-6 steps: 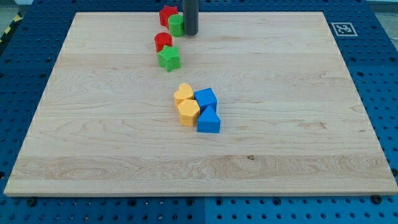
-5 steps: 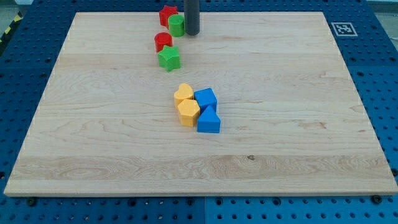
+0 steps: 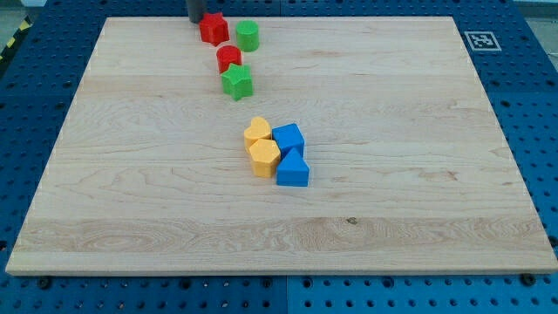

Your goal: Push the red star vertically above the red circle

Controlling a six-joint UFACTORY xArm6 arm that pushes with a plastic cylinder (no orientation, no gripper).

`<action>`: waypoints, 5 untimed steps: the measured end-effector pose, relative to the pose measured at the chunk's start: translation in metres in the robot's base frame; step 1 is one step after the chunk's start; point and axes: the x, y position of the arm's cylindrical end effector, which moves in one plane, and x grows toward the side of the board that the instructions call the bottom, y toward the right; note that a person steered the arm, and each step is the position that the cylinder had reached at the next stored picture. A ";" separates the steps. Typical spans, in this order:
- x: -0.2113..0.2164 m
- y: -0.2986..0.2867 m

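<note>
The red star [image 3: 213,29] lies near the board's top edge, up and to the left of the red circle [image 3: 228,58]. My tip [image 3: 196,20] is at the view's top, touching the red star's upper left side. A green cylinder [image 3: 248,36] stands to the right of the red star. A green star [image 3: 236,82] sits just below the red circle, touching it.
A cluster sits mid-board: a yellow heart [image 3: 257,132], a yellow hexagon [image 3: 264,158], a blue cube [image 3: 289,139] and a blue triangle [image 3: 293,168]. The wooden board [image 3: 418,174] rests on a blue pegboard; a marker tag [image 3: 481,40] is at the top right.
My tip moved from the right of the green cylinder to the red star's upper left. The red star shifted left and slightly down, away from the green cylinder.
</note>
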 end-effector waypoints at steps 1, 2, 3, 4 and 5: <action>-0.001 0.006; -0.001 -0.002; -0.001 -0.060; 0.000 -0.109; 0.015 -0.113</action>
